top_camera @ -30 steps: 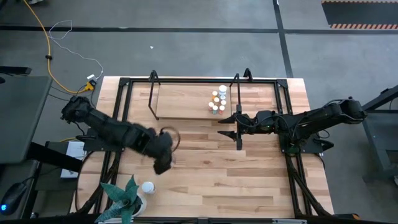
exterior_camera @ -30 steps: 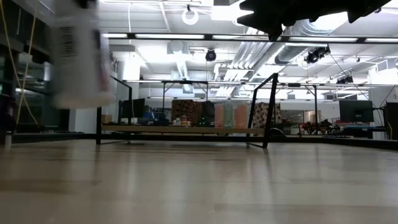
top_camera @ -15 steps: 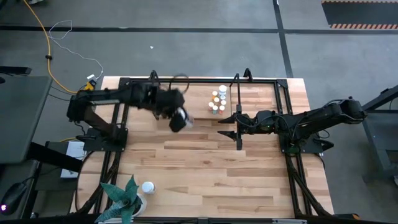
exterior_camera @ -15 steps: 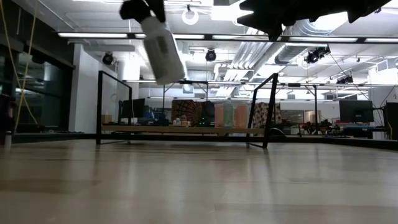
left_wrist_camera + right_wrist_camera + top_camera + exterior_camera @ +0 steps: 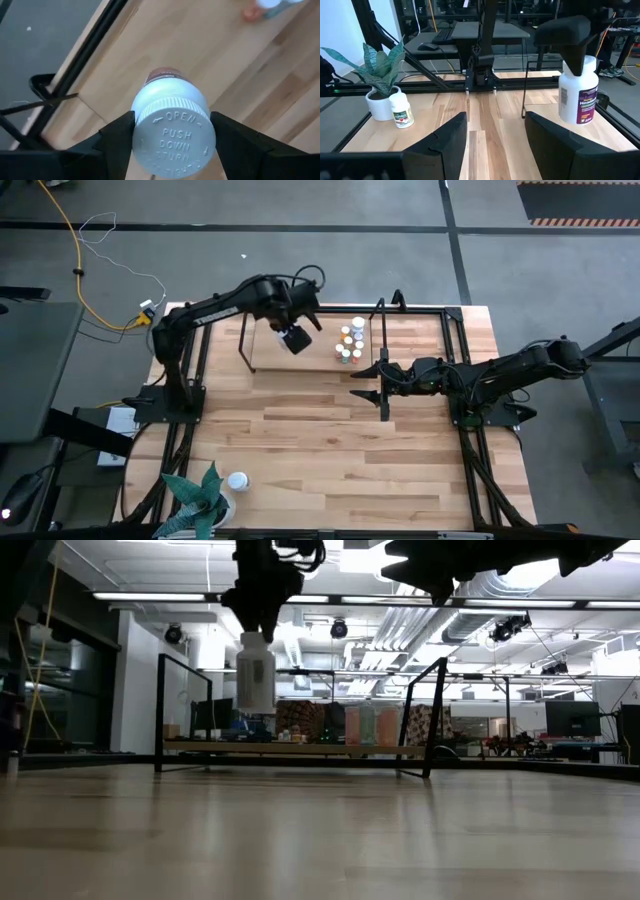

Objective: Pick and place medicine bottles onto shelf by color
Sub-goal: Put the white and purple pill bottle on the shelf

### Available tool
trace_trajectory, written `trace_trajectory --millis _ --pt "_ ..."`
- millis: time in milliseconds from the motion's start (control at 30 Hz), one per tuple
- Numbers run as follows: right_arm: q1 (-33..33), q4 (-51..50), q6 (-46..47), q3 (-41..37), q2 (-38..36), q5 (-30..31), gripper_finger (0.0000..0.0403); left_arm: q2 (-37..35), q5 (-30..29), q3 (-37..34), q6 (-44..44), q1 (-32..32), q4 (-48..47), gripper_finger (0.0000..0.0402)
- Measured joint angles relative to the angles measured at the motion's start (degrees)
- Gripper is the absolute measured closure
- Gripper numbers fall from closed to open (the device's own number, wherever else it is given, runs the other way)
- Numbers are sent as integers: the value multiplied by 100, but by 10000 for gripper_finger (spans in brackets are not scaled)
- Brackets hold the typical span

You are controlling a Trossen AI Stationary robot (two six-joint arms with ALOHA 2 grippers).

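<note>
Overhead, the left hand clamps a white bottle by its cap above the shelf, left of the small bottles; the right hand hangs open beside the shelf's front edge.

White medicine bottle upright, aloft over light-wood shelf; small bottles clustered at its right end.

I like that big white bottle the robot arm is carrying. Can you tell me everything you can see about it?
The white bottle looks like plastic, with a ribbed white cap reading "OPEN PUSH DOWN" and a purple-and-white label. The left gripper pinches it at the cap, so it hangs upright in the air above the shelf, touching nothing else.
</note>
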Motion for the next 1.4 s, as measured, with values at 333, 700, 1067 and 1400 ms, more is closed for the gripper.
trace_trajectory --millis 333,700,1067,1400 --pt "0 -28 0 0 0 0 210 21 615 24 900 784 -41 172" --pt "0 -112 -10 0 1 0 210 21 785 -681 1277 1286 386 172" --pt "0 -116 -107 0 0 0 210 21 873 -717 990 1521 401 172" --pt "0 -118 -107 0 2 0 210 37 909 -717 619 1562 405 164"
